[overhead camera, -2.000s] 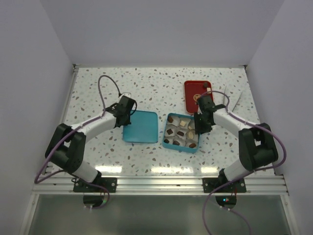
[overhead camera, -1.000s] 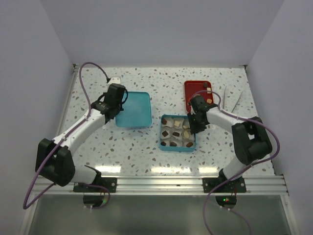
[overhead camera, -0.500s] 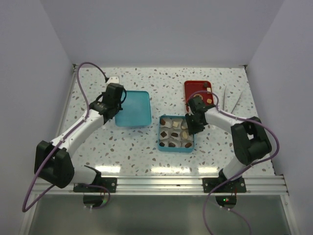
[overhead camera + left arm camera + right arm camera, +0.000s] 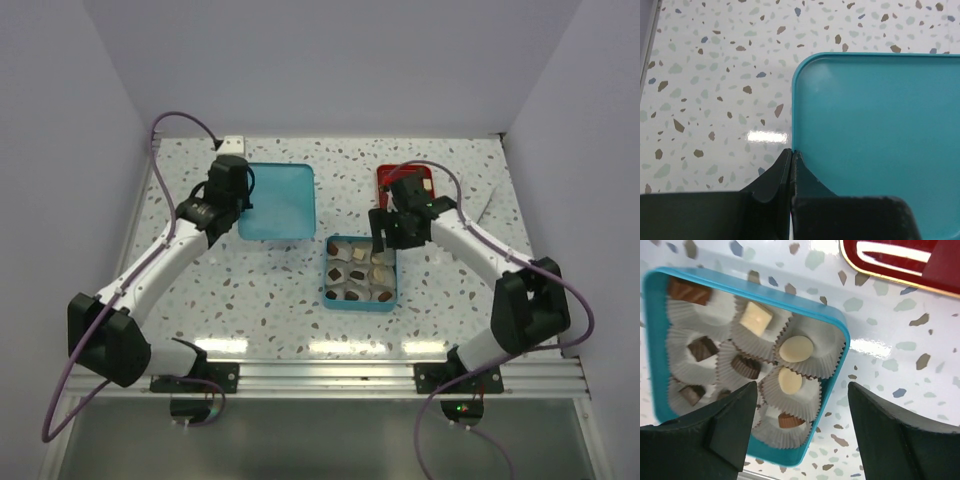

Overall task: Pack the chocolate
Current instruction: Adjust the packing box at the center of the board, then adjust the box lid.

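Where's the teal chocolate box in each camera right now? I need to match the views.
Top external: the chocolate box sits near the middle of the table, slightly right.
Left wrist: not in it; only the teal lid shows.
Right wrist: left of centre, just inside the left edge.
Shared landmark: the red tray just beyond the box, in the top and right wrist views.
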Tool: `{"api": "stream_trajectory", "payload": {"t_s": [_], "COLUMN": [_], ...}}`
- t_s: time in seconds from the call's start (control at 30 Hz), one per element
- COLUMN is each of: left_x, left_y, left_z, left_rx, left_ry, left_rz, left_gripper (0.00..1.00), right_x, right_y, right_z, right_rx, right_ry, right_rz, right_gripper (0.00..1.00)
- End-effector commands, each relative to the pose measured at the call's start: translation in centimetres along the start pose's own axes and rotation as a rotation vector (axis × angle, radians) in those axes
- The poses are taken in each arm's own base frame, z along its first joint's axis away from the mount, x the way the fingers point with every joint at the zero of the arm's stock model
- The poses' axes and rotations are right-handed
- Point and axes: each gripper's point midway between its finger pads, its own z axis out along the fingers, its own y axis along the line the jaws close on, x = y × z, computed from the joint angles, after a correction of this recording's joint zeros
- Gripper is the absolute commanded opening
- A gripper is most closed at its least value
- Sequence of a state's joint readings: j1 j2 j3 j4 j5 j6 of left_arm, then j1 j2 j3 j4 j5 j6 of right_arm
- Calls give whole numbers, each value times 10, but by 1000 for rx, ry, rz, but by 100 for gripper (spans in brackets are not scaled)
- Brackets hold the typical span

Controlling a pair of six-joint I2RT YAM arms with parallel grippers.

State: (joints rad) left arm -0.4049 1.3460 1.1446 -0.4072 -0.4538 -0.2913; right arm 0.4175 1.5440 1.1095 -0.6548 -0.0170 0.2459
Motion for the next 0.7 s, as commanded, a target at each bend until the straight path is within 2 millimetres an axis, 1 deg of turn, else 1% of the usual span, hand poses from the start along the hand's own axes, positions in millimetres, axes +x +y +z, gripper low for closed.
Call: {"api": "stream_trajectory", "payload": {"t_s": [0.0,0.03,0.07,0.1,0.13,0.17,0.2,0.23,0.27,0.3,0.33,0.37,0.4,0.43,0.5,0.53,0.57,0.6,0.63,0.67], "left_x": [-56,-58,-64,-66,-73,-81,-79,-87,-90,-93,-100,-102,-107,-112,-113,-117,-119,-116,-119,-117], "left_y": [-9,-14,-18,-21,-29,-36,-36,-46,-50,-56,-67,-72,-76,-83,-87,-91,-92,-98,-104,-107], "left_z": [-12,-12,-12,-11,-13,-15,-14,-18,-21,-24,-32,-36,-43,-51,-60,-66,-69,-76,-83,-84], "left_rx": [68,93,112,127,167,210,209,267,295,331,401,435,474,520,554,577,586,631,656,663], "left_ry": [-167,-173,-196,-205,-231,-261,-259,-286,-300,-311,-339,-348,-377,-407,-428,-449,-461,-463,-480,-477], "left_rz": [-55,-55,-64,-62,-70,-73,-67,-71,-73,-79,-83,-92,-111,-118,-138,-145,-153,-154,-157,-155], "left_gripper": [0,0,0,0,0,0,0,0,0,0,0,0,0,0,0,0,0,0,0,0], "right_x": [-22,-30,-30,-39,-44,-55,-61,-66,-78,-85,-100,-106,-108,-123,-132,-139,-143,-147,-152,-156], "right_y": [5,7,7,9,9,16,20,27,39,47,52,57,71,78,91,101,104,108,113,116], "right_z": [-43,-54,-66,-79,-88,-107,-116,-124,-134,-143,-150,-154,-157,-162,-164,-163,-161,-161,-158,-159], "right_rx": [-10,-16,-16,-24,-28,-60,-87,-126,-205,-260,-310,-352,-438,-493,-580,-643,-664,-684,-719,-743], "right_ry": [-80,-106,-119,-157,-181,-241,-272,-301,-351,-388,-446,-467,-468,-518,-533,-538,-538,-544,-545,-553], "right_rz": [-10,-13,-18,-20,-22,-24,-28,-31,-26,-23,-4,6,1,25,32,36,38,36,40,41], "right_gripper": [77,77,78,80,82,83,85,86,88,88,88,88,88,88,88,88,88,88,88,88]}}
